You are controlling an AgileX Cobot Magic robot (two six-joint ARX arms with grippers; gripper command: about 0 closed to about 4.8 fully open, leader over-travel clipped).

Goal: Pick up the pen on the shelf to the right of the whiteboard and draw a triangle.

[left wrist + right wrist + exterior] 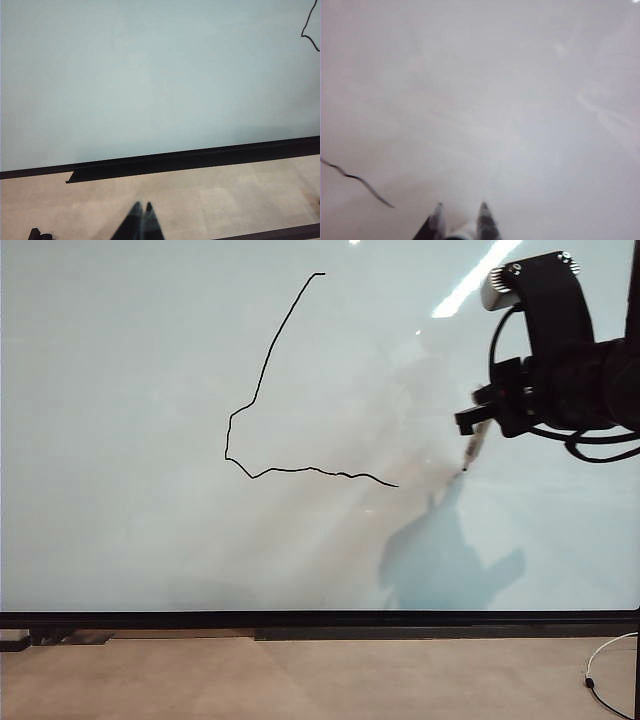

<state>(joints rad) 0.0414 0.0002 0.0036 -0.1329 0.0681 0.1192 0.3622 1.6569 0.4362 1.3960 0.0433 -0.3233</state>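
This looks like a robot test space in a lab or office rather than a home. A very large glossy whiteboard (150, 540) fills nearly the whole scene, with strip ceiling lights (478, 278) reflected at its upper right. A thin black frame (320, 619) runs along its lower edge above a plain beige surface (300, 680), where a loose cable (605, 680) lies at the near right.

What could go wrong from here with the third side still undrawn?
1. The pen tip sits right of where the bottom stroke ends, so the triangle may close with a gap or an overshoot.
2. The strokes are already wobbly; the long diagonal up to the top may wander too.
3. The right tool holds the pen near its back end, so pressing on the whiteboard could tilt it.
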